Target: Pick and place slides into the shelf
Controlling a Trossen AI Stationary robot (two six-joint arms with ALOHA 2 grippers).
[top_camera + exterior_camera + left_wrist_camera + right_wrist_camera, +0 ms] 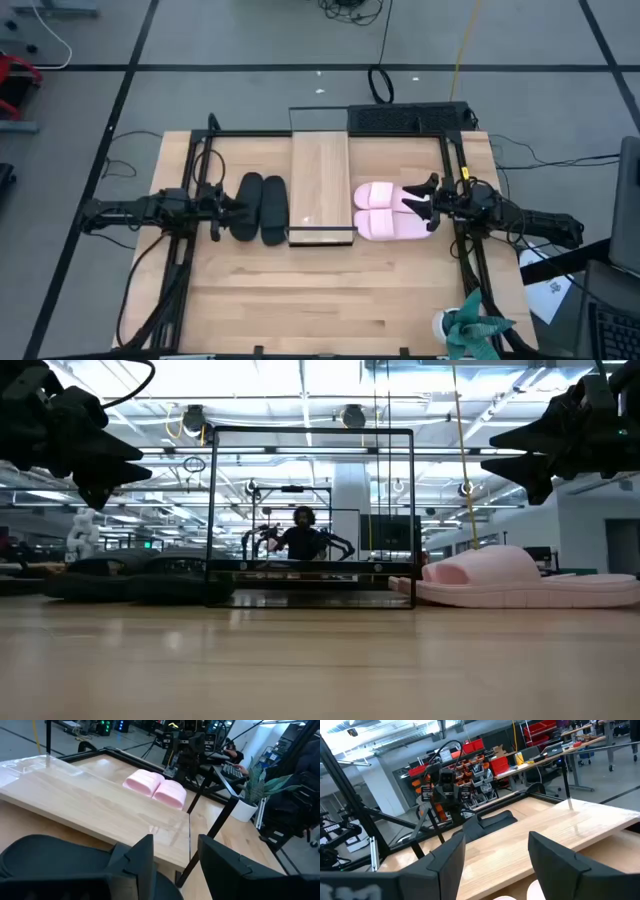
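Jaws on both the left gripper [228,208] and right gripper [418,205] stand open, empty. Black slides [260,208] and pink slides [385,210] flank the bare shelf [320,180]. Risk: fingers catching the shelf frame on descent.

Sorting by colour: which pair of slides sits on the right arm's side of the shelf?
The pale pink pair of slide sandals, right of the light-wood shelf; the matte black pair lies left.
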